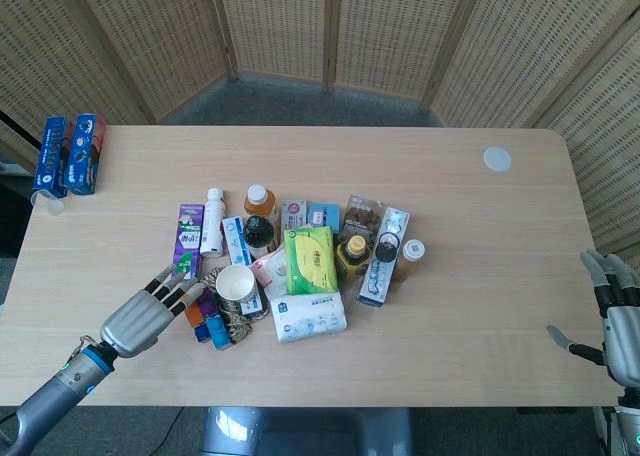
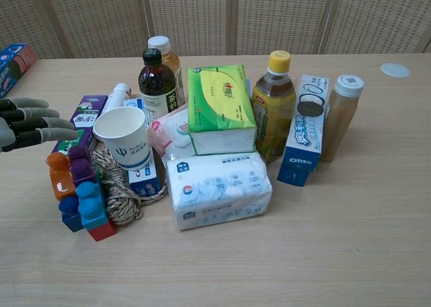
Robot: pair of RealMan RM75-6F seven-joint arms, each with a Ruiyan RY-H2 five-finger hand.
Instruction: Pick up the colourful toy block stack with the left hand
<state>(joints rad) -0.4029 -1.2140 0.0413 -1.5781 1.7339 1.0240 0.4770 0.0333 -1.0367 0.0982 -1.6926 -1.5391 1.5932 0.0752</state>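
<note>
The colourful toy block stack (image 1: 205,318) (image 2: 77,194) lies on the table at the front left of the clutter, with orange, purple, blue and red pieces. My left hand (image 1: 150,312) (image 2: 27,130) hovers just left of and above the stack, fingers stretched out toward it and holding nothing. In the head view its fingertips (image 1: 190,294) overlap the stack's orange and purple end. My right hand (image 1: 612,316) rests open at the table's right edge, far from the blocks.
A coil of rope (image 2: 120,191) and a paper cup (image 2: 125,139) touch the stack's right side. A purple box (image 2: 79,123) lies behind it. Bottles, tissue packs (image 2: 219,187) and an Oreo box (image 2: 304,139) crowd the middle. Two blue boxes (image 1: 68,154) stand far left.
</note>
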